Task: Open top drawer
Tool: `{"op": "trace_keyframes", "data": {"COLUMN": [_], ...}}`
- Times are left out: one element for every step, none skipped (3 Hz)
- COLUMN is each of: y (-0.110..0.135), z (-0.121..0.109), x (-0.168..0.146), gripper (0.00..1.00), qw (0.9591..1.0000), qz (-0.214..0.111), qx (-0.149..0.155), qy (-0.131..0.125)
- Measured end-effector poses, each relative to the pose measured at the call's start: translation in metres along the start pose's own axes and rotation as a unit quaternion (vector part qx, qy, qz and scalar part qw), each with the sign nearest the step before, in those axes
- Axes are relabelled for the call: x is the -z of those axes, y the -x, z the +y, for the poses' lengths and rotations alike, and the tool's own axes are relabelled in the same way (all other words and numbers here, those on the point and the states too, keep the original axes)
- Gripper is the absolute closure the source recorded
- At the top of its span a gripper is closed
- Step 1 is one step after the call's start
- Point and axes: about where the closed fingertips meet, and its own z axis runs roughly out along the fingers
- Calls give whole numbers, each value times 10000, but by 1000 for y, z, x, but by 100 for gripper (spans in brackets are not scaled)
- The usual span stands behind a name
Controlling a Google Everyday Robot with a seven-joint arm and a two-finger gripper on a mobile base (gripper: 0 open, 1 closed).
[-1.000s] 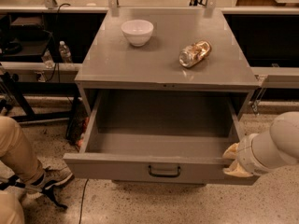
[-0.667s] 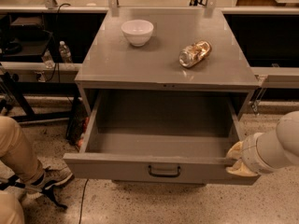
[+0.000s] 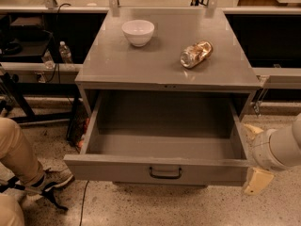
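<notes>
The top drawer stands pulled well out toward the near side, its box empty and its black bar handle centred on the front panel. The gripper sits at the drawer's near right corner, fingers spread wide (contact with the panel is unclear). An off-centre push or pull from there could rack the drawer on its runners. A jolt might roll the lying can off the cabinet top. The person's leg is near the left corner.
</notes>
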Motion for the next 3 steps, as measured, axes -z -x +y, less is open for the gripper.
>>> {"op": "trace_keyframes", "data": {"y": [-27,-73,-113], "z": [-20,-53,-83], "x": [12,41,81], "gripper": [0,0,0], "qw": [9997,9969,9907], "qz": [69,179,282], "qx": [-211,-615,-1024], "qy": [-127,-447,-846]}}
